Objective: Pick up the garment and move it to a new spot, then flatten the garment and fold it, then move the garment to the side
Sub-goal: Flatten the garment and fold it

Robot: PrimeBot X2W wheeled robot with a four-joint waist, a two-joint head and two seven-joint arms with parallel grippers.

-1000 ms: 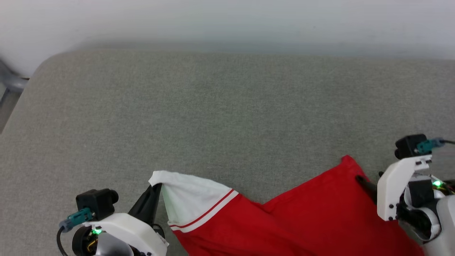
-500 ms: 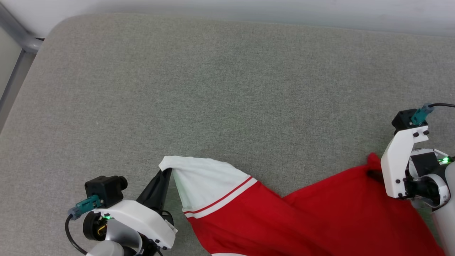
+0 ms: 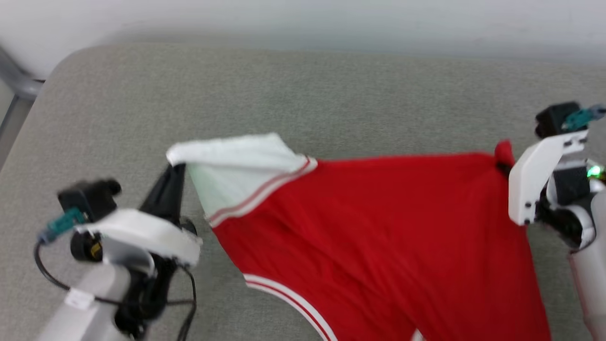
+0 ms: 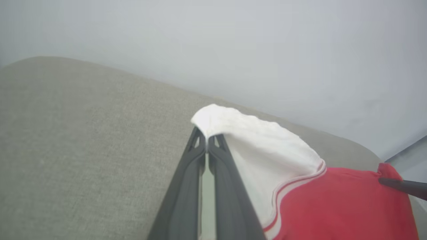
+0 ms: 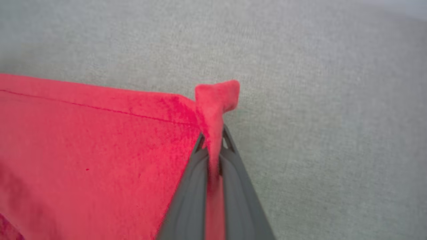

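Note:
The garment (image 3: 369, 227) is a red jersey with a white sleeve and striped trim, stretched and lifted between both arms above the grey cushion. My left gripper (image 3: 176, 166) is shut on the tip of the white sleeve (image 4: 253, 143), its fingers (image 4: 186, 186) pinched together under the cloth. My right gripper (image 3: 503, 166) is shut on a red corner of the garment (image 5: 213, 110), which sticks out past the fingertips (image 5: 233, 163). The far end of the right gripper also shows in the left wrist view, at the red corner (image 4: 388, 173).
A wide grey fabric surface (image 3: 293, 99) lies under and beyond the garment, with a pale wall behind it. A grey metal frame (image 3: 19, 85) stands at the far left edge.
My right gripper has closed on the red corner. Both arms have risen and drawn the garment up and taut between them. The head view has also shifted.

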